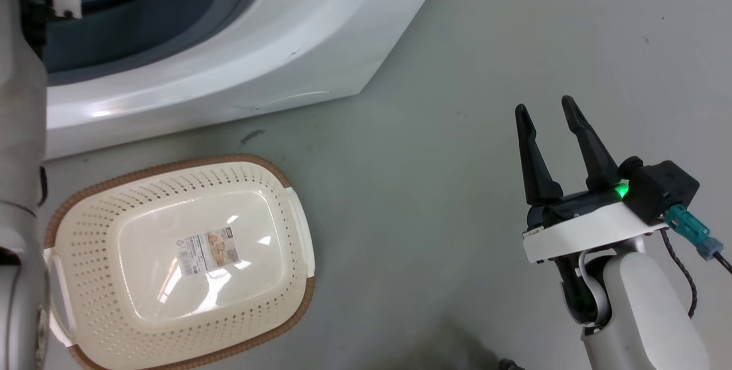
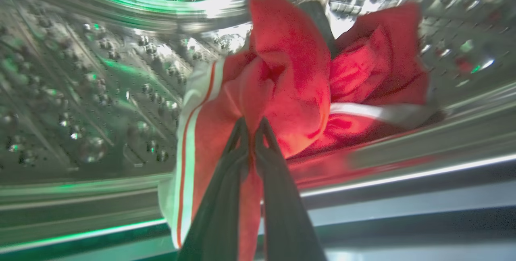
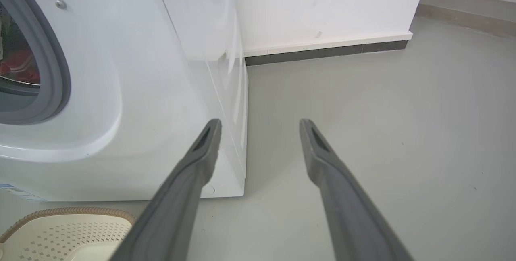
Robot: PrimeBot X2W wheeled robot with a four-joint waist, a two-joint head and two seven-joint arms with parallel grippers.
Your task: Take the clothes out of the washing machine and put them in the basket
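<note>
So the left gripper [image 2: 253, 126] is pinching shut on the red clothes [image 2: 290, 71] inside the washer [image 1: 257, 44], presumably for pulling them out, while the right gripper [image 1: 546, 107] is hanging wide open and empty, and the basket [image 1: 171, 165] is sitting ready just in front.

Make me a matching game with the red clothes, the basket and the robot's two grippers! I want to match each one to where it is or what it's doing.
1 clothes
2 basket
3 left gripper
4 right gripper

A open, above the floor
B shut, pinching the clothes
C bunched inside the steel drum
D sitting on the floor, no clothes in it

Pairs: 1-C, 2-D, 3-B, 4-A
</note>
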